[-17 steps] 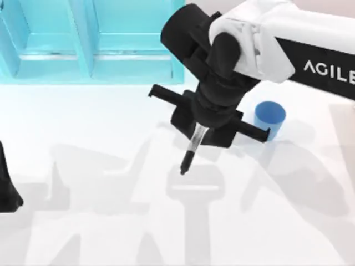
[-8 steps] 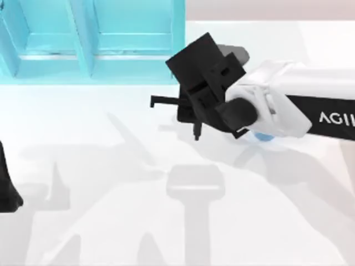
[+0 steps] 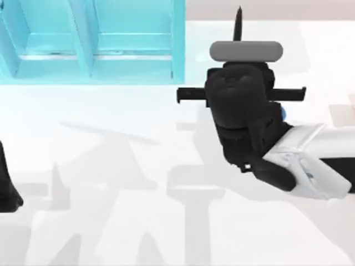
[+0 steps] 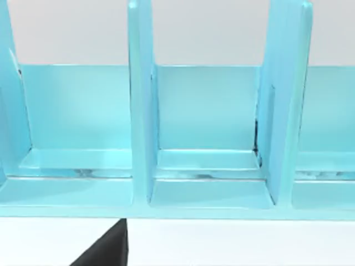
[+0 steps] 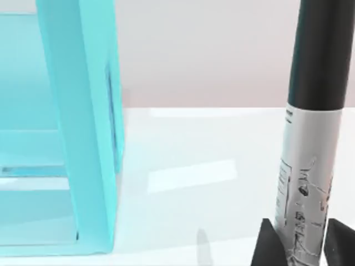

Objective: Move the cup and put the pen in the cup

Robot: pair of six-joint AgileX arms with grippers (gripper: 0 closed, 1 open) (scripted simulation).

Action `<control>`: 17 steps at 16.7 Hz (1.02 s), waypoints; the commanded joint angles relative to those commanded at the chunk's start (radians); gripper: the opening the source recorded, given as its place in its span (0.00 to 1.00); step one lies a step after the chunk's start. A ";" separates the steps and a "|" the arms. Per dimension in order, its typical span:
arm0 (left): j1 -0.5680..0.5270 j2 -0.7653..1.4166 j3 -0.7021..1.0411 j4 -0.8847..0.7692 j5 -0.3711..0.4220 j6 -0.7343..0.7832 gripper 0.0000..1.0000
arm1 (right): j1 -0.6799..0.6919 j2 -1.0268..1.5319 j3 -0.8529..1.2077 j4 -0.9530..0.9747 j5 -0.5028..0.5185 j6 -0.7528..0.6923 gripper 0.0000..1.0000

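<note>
- White tabletop [image 3: 111, 221] spreads below the overhead camera; the left arm [image 3: 6, 183] sits parked at nine o'clock.
- Right gripper [image 5: 298, 244], near two o'clock, is clamped around the pen [image 5: 310, 138], its black tip [image 3: 238, 22] pointing toward twelve.
- Blue cup [image 3: 283, 113] peeks out beside the wrist, mostly hidden.
- Turquoise rack [image 3: 94, 44] stands farthest back, at eleven.

Right arm [image 3: 310, 166]: glossy white shell, black wrist housing, grey rounded bar atop, thin black crossbar. Right gripper [image 5: 297, 244]: black angular fingers [image 5: 265, 244]. Left arm [image 3: 6, 191]: black bulk at table's left edge.
</note>
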 joint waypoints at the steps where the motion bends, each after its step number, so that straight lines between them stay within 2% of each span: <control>1: 0.000 0.000 0.000 0.000 0.000 0.000 1.00 | 0.003 -0.017 -0.041 0.089 0.044 -0.047 0.00; 5: 0.000 0.000 0.000 0.000 0.000 0.000 1.00 | 0.015 -0.073 -0.176 0.383 0.188 -0.203 0.00; 8: 0.000 0.000 0.000 0.000 0.000 0.000 1.00 | 0.021 -0.100 -0.237 0.517 0.254 -0.274 0.00; 17: 0.000 0.000 0.000 0.000 0.000 0.000 1.00 | 0.003 -0.087 -0.243 0.562 0.256 -0.292 0.00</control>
